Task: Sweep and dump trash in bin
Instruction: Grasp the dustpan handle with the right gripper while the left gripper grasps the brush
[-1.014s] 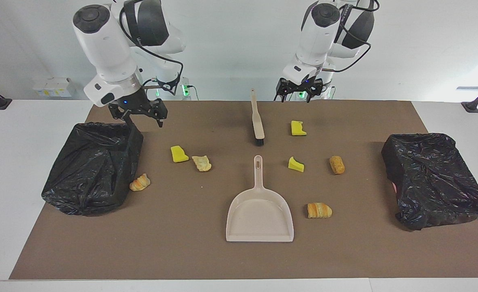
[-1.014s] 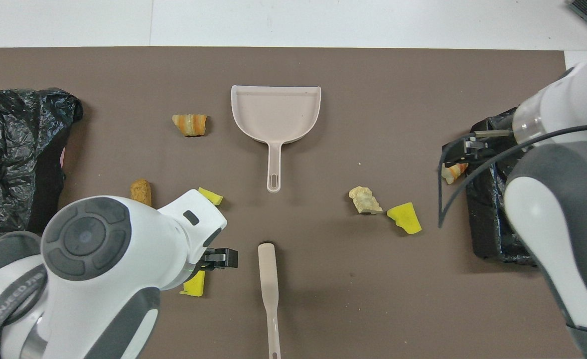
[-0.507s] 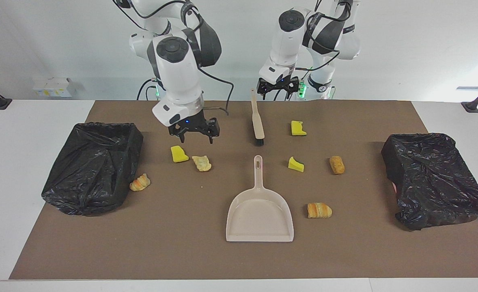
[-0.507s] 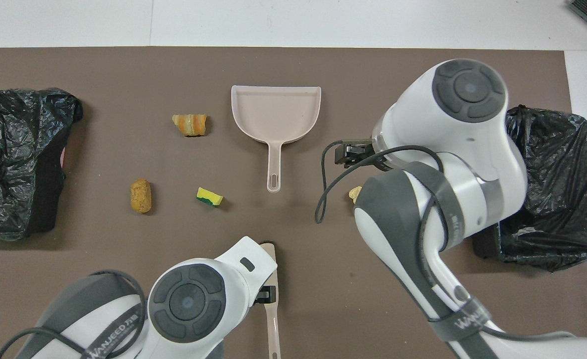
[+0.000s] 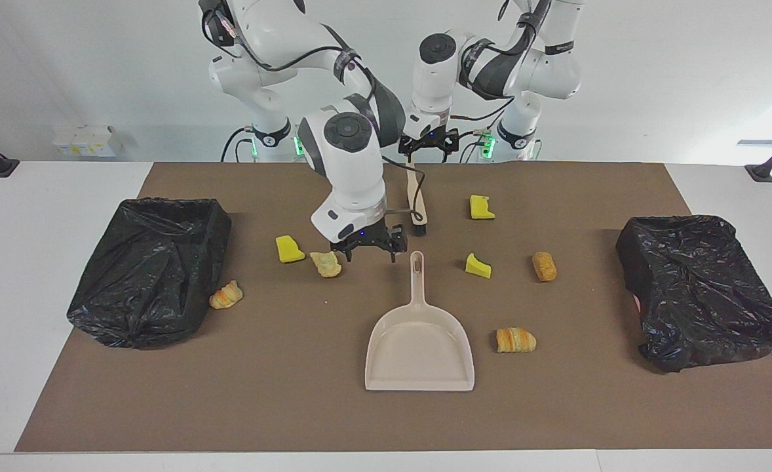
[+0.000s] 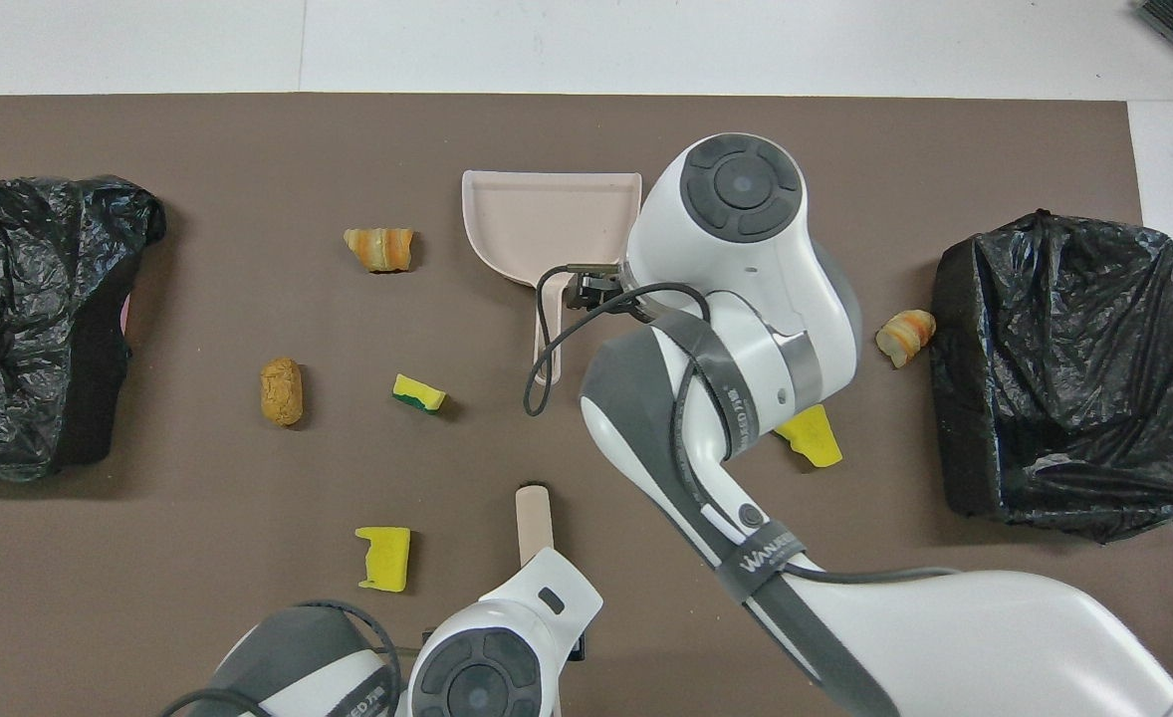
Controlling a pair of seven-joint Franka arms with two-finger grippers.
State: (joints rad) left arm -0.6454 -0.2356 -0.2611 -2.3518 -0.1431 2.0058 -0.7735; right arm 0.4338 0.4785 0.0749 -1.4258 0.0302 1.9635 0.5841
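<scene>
Trash lies scattered on the brown mat: yellow sponge chunks [image 5: 289, 249] [image 5: 482, 207] [image 5: 478, 265], and golden pastry pieces, several in all [image 5: 326, 264] [image 5: 226, 295] [image 5: 544, 266]. A beige dustpan [image 5: 419, 347] lies mid-mat, its handle [image 6: 547, 339] pointing toward the robots. The brush [image 5: 416, 200] lies nearer the robots. My right gripper [image 5: 371, 249] hangs open, low over the mat between one pastry and the dustpan handle. My left gripper [image 5: 425, 145] is open over the brush handle's end. Neither holds anything.
Two bins lined with black bags stand on the mat, one at the right arm's end [image 5: 150, 269] and one at the left arm's end [image 5: 700, 288]. One croissant [image 6: 903, 336] lies against the first bin. White table [image 5: 45, 210] surrounds the mat.
My right arm swung from above the bin at its end across to the dustpan handle and came lower. My left gripper shifted sideways to above the brush handle. No object moved.
</scene>
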